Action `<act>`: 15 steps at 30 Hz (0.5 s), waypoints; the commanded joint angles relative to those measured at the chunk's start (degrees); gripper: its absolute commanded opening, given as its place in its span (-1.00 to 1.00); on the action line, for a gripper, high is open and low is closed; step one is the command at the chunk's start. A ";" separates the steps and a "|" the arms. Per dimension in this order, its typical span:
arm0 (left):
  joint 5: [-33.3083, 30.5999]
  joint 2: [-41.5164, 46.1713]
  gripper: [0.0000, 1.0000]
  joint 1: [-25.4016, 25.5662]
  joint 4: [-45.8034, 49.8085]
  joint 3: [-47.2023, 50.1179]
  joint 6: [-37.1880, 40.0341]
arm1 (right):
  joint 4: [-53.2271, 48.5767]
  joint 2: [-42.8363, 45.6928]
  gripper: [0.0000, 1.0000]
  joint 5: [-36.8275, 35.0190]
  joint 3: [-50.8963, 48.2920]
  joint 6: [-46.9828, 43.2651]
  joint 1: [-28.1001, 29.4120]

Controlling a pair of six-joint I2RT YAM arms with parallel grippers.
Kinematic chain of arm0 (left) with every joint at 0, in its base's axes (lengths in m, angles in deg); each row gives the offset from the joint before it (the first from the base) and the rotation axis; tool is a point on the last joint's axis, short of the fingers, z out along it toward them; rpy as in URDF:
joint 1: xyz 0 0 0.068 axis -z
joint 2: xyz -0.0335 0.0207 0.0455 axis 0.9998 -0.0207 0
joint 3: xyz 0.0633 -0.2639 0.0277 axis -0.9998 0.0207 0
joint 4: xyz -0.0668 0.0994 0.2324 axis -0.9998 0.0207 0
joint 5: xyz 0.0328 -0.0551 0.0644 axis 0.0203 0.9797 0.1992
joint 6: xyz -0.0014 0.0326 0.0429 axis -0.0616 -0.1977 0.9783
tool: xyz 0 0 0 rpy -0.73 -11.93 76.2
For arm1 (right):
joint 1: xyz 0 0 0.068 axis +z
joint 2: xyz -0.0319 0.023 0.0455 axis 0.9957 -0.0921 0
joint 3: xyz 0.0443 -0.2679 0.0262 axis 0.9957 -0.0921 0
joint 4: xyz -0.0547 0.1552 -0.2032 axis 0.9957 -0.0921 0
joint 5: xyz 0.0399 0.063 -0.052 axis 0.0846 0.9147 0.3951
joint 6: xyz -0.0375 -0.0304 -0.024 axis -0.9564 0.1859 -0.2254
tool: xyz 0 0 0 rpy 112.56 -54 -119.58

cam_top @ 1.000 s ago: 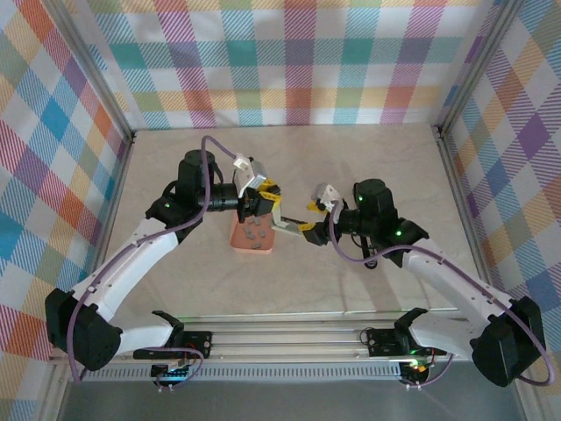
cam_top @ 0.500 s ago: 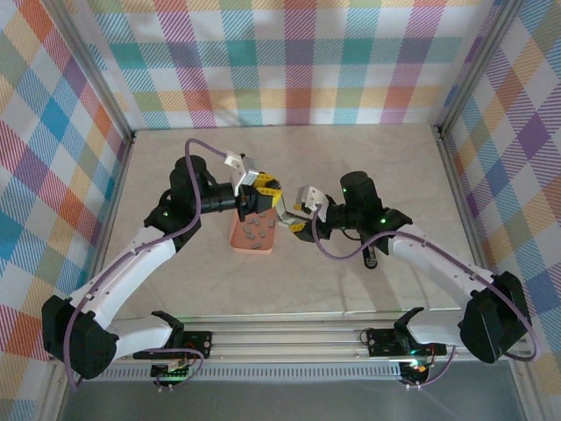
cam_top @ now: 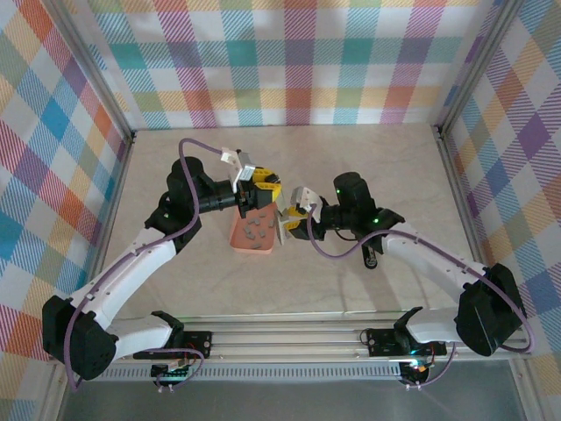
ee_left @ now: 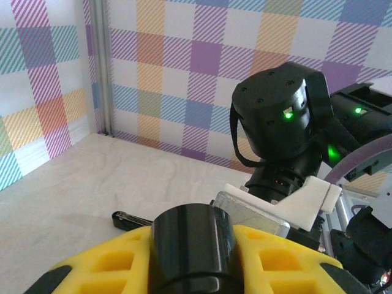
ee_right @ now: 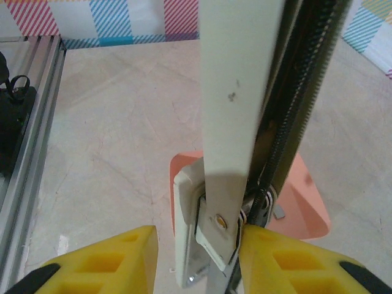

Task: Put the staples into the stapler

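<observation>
The stapler (ee_right: 236, 92) hangs open over the table, its white top arm beside a black rail with a spring. My left gripper (cam_top: 261, 195) is shut on its black rounded end (ee_left: 191, 245). My right gripper (ee_right: 196, 257) stands around the hinge end. Its right finger (ee_right: 288, 257) touches the stapler and its left finger (ee_right: 116, 260) is a gap away. The staples (cam_top: 254, 232), several small grey strips, lie in the salmon-pink tray (cam_top: 238, 241) just below both grippers. One strip (ee_right: 278, 212) shows on the tray (ee_right: 309, 205) beneath the stapler.
A small black item (cam_top: 369, 260) lies on the beige table on the near side of the right forearm. Plaid walls and aluminium posts (cam_top: 449, 167) close the table on three sides. A rail (cam_top: 289, 338) runs along the near edge.
The right arm has swung left to the stapler and its jaws have narrowed around the hinge end. The left gripper, still holding the stapler, has shifted slightly back.
</observation>
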State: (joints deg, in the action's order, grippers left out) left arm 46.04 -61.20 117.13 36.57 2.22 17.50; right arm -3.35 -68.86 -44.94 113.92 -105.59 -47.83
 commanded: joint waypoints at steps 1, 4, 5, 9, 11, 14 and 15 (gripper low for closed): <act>-0.92 1.38 -1.00 0.07 -9.19 -0.57 -0.74 | 3.27 -0.26 -0.23 2.94 -1.25 2.19 1.52; -0.26 1.00 -1.00 0.07 -9.19 -0.53 -1.02 | 3.81 0.16 -0.20 2.05 -1.30 2.31 1.52; -0.20 1.02 -1.00 0.07 -9.23 -0.49 -1.09 | 3.87 0.30 -0.19 1.87 -1.31 2.31 1.51; 0.27 1.00 -1.00 0.16 -8.51 -0.67 -0.77 | 4.41 1.73 -0.11 0.36 -1.21 1.34 1.37; 0.62 1.13 -1.00 0.16 -7.19 -0.88 0.06 | 4.08 2.81 -0.07 -0.28 -1.13 0.42 1.05; 0.93 1.23 -1.00 0.16 -5.58 -1.26 0.82 | 2.22 4.25 -0.01 -0.19 -0.45 -1.81 -0.15; 1.21 1.17 -1.00 0.16 -5.29 -1.45 1.08 | 1.20 4.72 0.01 0.25 -0.04 -2.51 -0.83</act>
State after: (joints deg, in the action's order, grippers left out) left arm 45.84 -61.20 117.11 35.48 2.26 17.35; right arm -2.21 -66.58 -46.63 113.11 -105.06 -47.85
